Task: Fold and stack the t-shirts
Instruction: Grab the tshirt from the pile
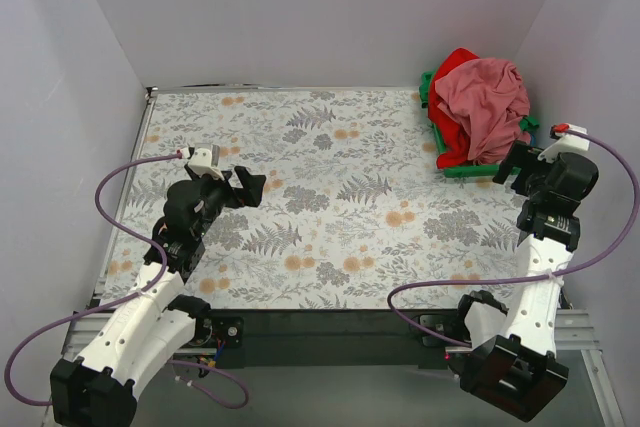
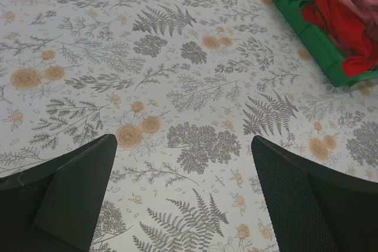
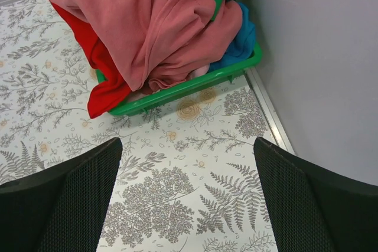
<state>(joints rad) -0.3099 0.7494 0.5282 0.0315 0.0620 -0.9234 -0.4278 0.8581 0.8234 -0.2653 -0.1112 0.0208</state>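
The t-shirts [image 1: 478,105] lie in a heap in the green basket [image 1: 468,172] at the far right corner of the desk [image 1: 330,147]. The left hand [image 2: 183,146] and the right hand [image 3: 188,146] are wide apart, holding nothing.

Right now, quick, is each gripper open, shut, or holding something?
Left gripper: open, holding nothing.
Right gripper: open, holding nothing.

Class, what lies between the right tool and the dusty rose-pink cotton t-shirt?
A strip of floral-patterned tablecloth, then the rim of the green plastic basket holding the rose-pink t-shirt, seen in the right wrist view.
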